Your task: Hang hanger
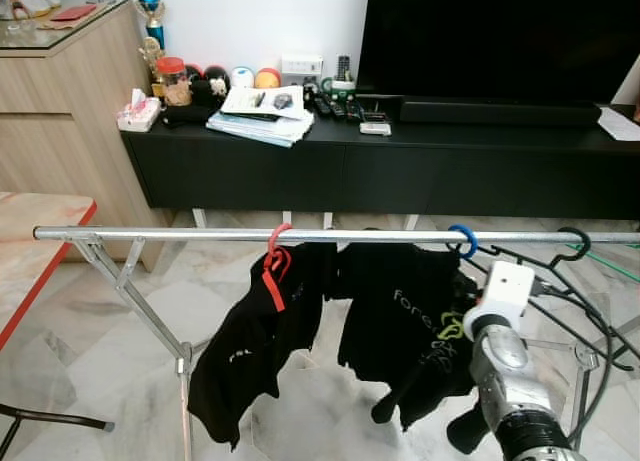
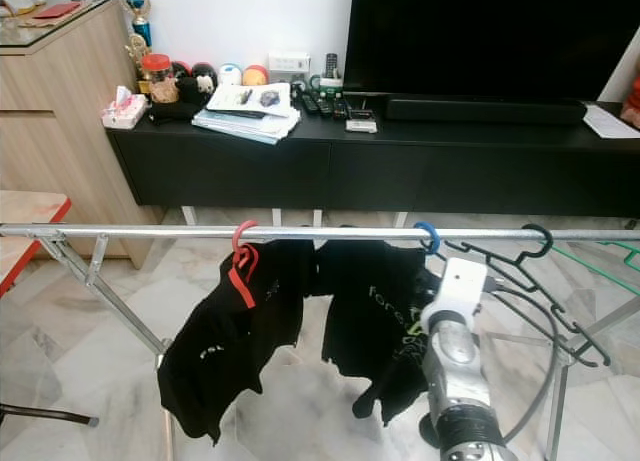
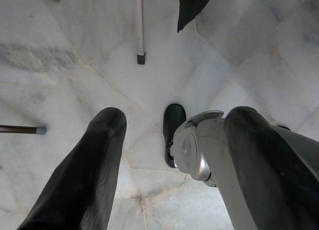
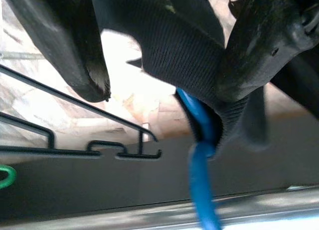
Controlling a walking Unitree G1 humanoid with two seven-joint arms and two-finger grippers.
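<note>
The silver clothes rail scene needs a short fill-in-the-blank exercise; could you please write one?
1. The black T-shirt with green lettering hangs from a ____ plastic hanger.
2. The other black T-shirt hangs from a ____ plastic hanger.
3. Both hooks sit on the silver metal ____.
4. The right hand is at the ____ hanger's shirt.

Missing words: blue; red; rail; blue

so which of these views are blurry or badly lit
Right wrist view: close and soft, blue hanger smeared, floor behind blown out white. Left wrist view: even light, near fingers out of focus. Eye views: sharp, with floor glare below the rail.
</note>
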